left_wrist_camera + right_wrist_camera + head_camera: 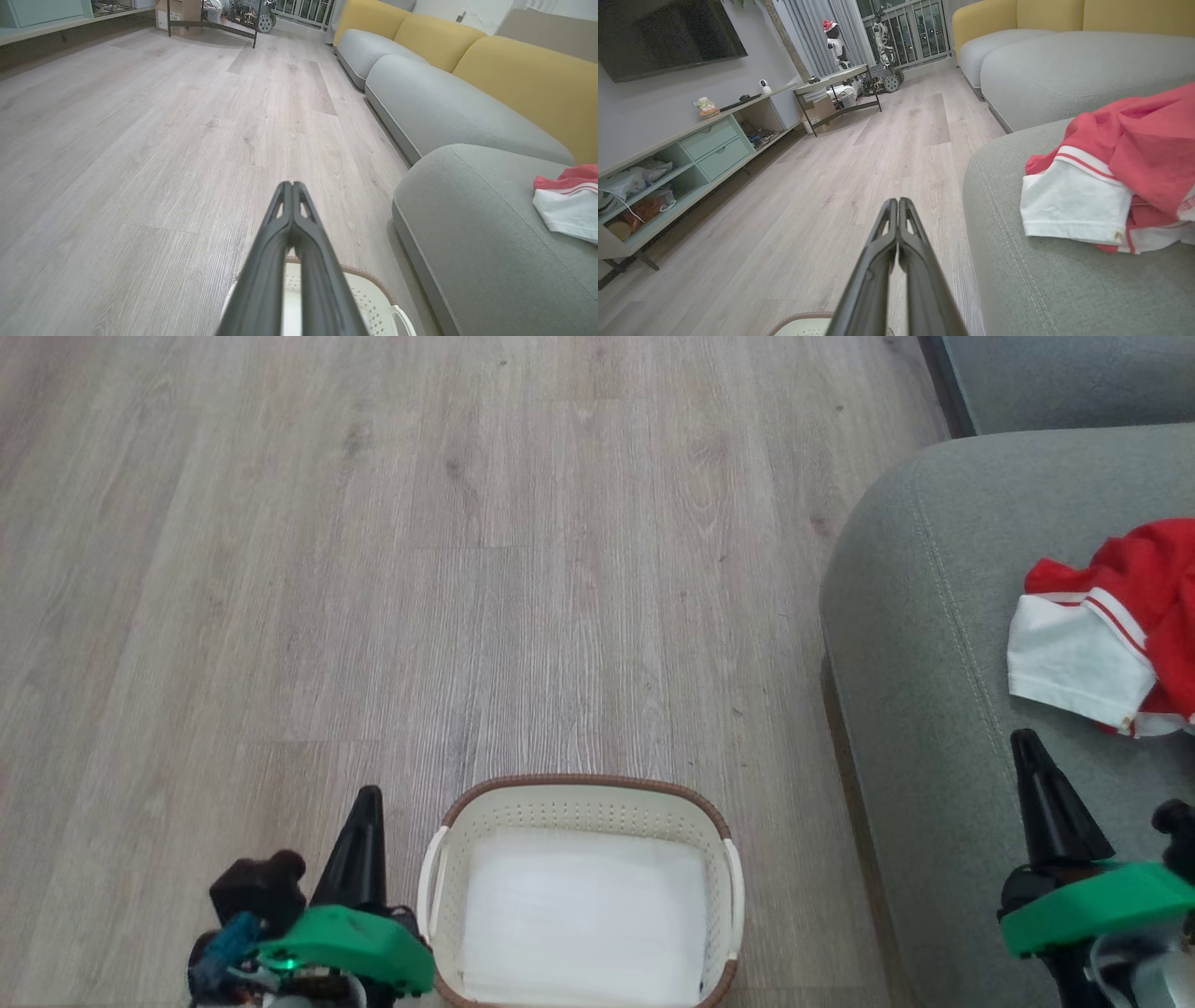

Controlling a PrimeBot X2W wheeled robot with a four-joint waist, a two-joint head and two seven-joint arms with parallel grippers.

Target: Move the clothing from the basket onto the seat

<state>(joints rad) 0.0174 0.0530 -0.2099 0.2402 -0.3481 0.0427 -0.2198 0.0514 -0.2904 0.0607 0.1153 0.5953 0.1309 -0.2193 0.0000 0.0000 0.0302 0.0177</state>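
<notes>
The red and white clothing (1116,630) lies in a loose heap on the grey-green seat (924,644) at the right; the same clothing (1106,186) shows close in the right wrist view and as clothing (567,205) at the edge of the left wrist view. The cream basket (583,891) with a brown rim stands on the floor at bottom centre, nothing but its white bottom inside. My left gripper (369,798) is shut, just left of the basket. My right gripper (1027,742) is shut over the seat, below the clothing. Both wrist views show fingers pressed together with nothing between.
Pale wood floor (420,569) spreads ahead and to the left. More sofa cushions (444,107) with yellow backrests (528,79) run along the right. A TV bench (686,154) and a low table (836,88) stand far off along the wall.
</notes>
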